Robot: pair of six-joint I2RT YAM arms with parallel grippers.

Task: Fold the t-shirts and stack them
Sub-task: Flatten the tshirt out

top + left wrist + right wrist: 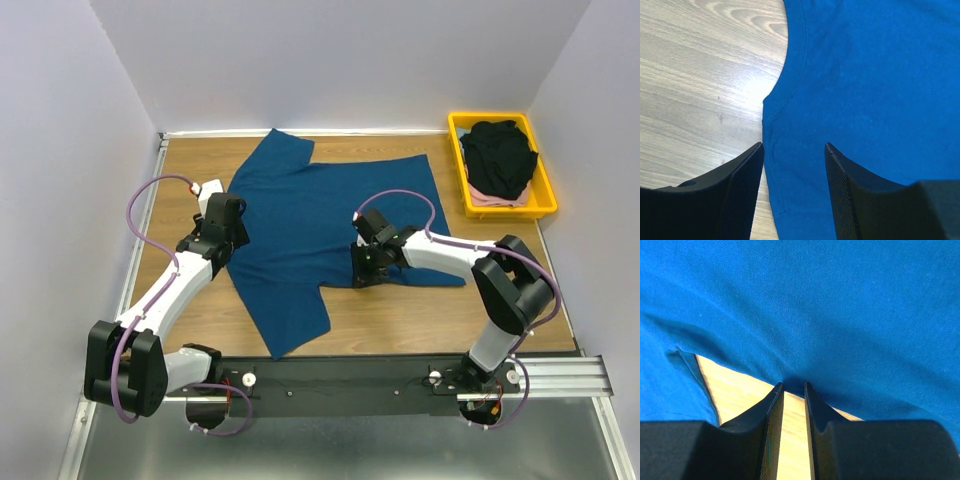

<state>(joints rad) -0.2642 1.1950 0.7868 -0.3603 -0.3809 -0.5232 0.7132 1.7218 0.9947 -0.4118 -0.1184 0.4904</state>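
Observation:
A blue t-shirt (320, 215) lies spread on the wooden table, plain side up, collar to the left and one sleeve (290, 325) toward the near edge. My left gripper (232, 240) hovers open over the collar end; in the left wrist view its fingers (742, 185) straddle the shirt's edge (771, 150) just below the curved neckline (790, 70). My right gripper (362, 272) is at the shirt's near edge beside that sleeve. In the right wrist view its jaws (794, 385) stand narrow, pinching the puckered cloth edge (795, 375), with creases running out from the tips.
A yellow tray (545, 205) stands at the back right, holding a crumpled black t-shirt (500, 155) on top of a pale pink one (490, 198). White walls enclose the table on three sides. Bare wood (430, 315) shows along the near edge.

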